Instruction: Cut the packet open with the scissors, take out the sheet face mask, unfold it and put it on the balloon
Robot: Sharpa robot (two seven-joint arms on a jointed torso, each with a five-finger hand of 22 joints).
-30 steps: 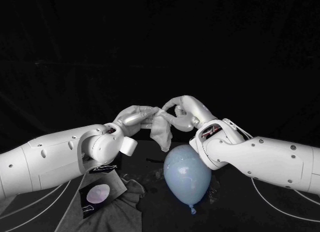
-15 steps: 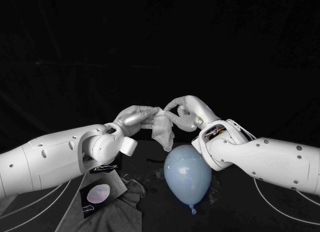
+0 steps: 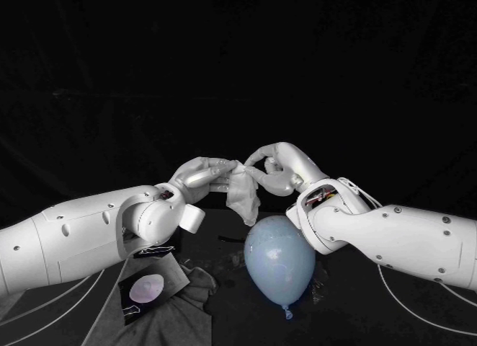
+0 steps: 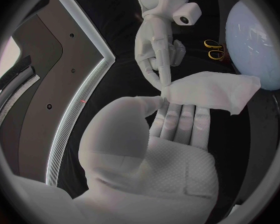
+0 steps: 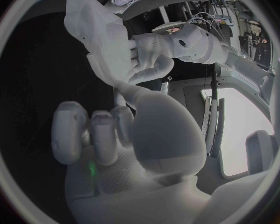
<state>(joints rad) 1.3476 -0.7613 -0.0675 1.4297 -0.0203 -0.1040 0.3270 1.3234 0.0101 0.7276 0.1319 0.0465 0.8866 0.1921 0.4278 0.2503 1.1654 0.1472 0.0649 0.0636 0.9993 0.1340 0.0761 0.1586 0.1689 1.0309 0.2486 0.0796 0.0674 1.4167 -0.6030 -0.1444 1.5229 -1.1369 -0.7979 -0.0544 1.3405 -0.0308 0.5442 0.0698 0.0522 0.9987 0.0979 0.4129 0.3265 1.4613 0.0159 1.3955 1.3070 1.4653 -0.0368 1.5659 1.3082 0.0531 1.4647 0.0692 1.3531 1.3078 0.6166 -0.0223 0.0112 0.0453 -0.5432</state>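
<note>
Over the table's (image 3: 342, 317) middle, just above the balloon (image 3: 279, 259), with the folded sheet face mask (image 3: 242, 196) pinched at its top by left hand (image 3: 202, 176) and right hand (image 3: 275, 166), ease the layers apart slowly.

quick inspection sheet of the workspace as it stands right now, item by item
surface: black table, dark cloth-covered top
job's things: white folded sheet mask hangs above pale blue balloon; dark packet with pale round print lies by the left arm; yellow-handled scissors lie near the balloon
clutter: grey crumpled cloth beside the packet
hands: left hand and right hand both pinch the mask's top
cables: white cables trail below the arms
surroundings: black backdrop, with lab equipment and racks beyond
</note>
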